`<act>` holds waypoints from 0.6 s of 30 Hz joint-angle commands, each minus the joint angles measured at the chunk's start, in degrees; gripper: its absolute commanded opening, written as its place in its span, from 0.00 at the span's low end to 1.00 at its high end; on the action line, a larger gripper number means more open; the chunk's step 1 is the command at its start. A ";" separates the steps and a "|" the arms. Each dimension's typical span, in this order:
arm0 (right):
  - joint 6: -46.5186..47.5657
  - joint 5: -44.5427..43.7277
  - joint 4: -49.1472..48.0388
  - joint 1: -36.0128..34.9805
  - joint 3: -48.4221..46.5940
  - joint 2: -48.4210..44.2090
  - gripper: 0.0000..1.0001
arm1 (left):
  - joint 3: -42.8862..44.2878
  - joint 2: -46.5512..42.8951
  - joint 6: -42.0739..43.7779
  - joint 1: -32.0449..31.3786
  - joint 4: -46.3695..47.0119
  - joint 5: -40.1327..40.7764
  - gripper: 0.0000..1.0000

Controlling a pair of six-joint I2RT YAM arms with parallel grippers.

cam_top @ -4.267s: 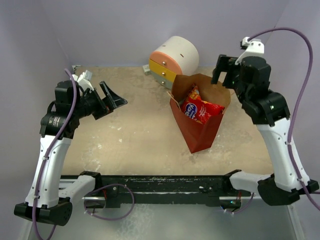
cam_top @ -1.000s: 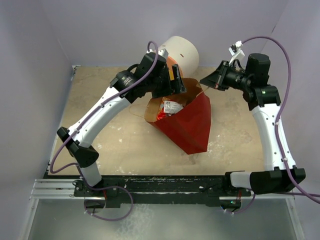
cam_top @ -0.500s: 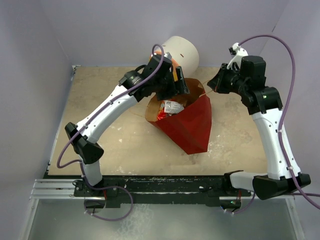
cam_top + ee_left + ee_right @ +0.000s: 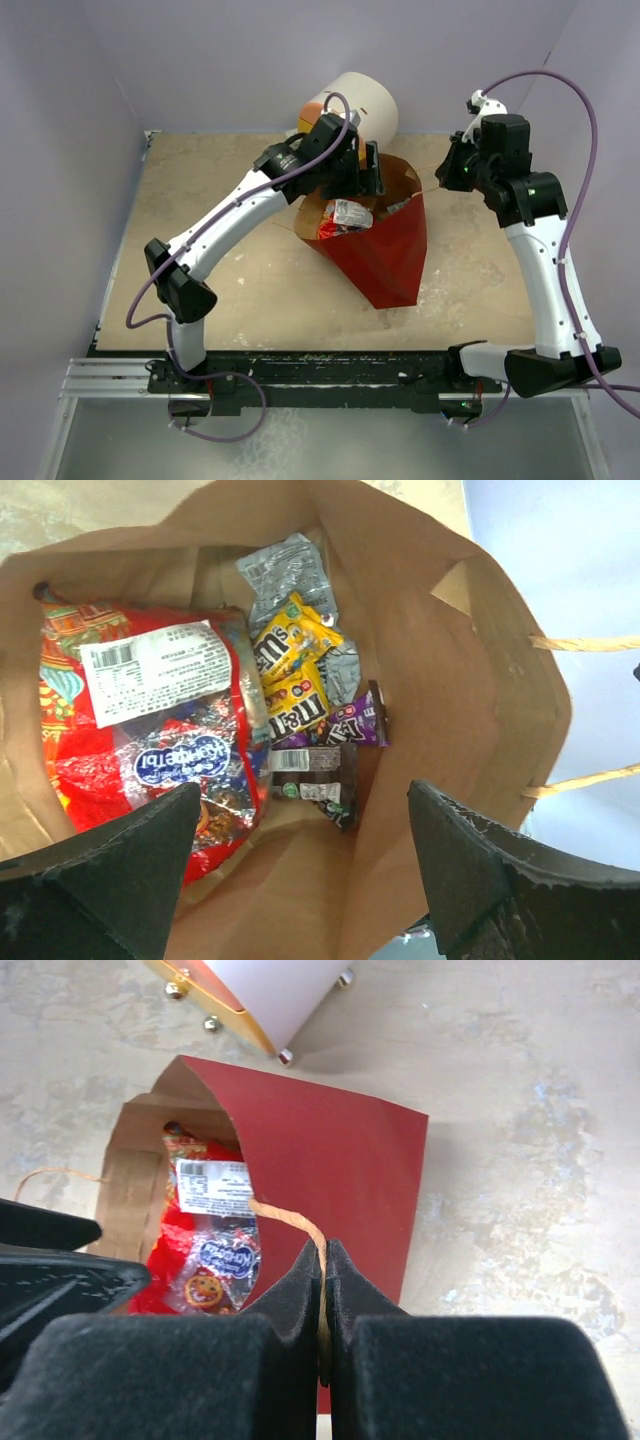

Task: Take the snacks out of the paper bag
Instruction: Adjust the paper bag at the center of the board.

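Note:
The red paper bag [image 4: 388, 250] leans with its brown mouth facing up and left. My left gripper [image 4: 300, 872] hangs open just above that mouth, nothing between its fingers [image 4: 115, 880]. Below it inside the bag lie the snacks: a large red crisp packet [image 4: 140, 750], yellow candy packets [image 4: 293, 670], a purple one [image 4: 357, 723], a brown one [image 4: 318, 786] and a silver foil packet [image 4: 283, 568]. My right gripper [image 4: 324, 1256] is shut on the bag's thin string handle [image 4: 290, 1222], to the right of the bag in the top view [image 4: 447, 173].
A round white cabinet [image 4: 350, 105] with orange-yellow drawers stands just behind the bag, close to my left wrist. Purple walls close the table [image 4: 230, 270] in at the back and sides. Bare tabletop lies left of and in front of the bag.
My left gripper has moved right, over the bag's mouth, and its jaws have narrowed slightly. My right gripper has closed on the string handle.

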State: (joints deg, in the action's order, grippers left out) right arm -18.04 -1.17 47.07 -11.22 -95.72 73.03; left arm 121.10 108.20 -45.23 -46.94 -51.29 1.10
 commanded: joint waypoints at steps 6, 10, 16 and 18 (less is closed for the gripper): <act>3.27 -3.47 0.66 0.06 -1.73 -0.75 0.00 | -8.59 -12.29 10.11 13.24 -6.30 2.48 0.99; 2.51 -0.08 0.85 0.08 -2.04 -1.30 0.03 | -12.60 -16.41 13.38 17.06 -8.74 4.48 0.99; 2.04 2.45 1.62 0.06 -2.80 -0.44 0.06 | -25.59 -21.01 11.28 20.21 -2.95 -2.57 0.99; 1.81 3.71 1.52 0.06 -2.76 -0.02 0.07 | -30.04 -21.26 7.47 20.73 -1.97 -4.21 0.99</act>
State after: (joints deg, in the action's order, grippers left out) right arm -16.25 -0.23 48.25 -11.25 -95.90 73.03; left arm 98.21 87.26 -34.85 -26.92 -57.10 2.04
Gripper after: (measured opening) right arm 0.057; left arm 0.989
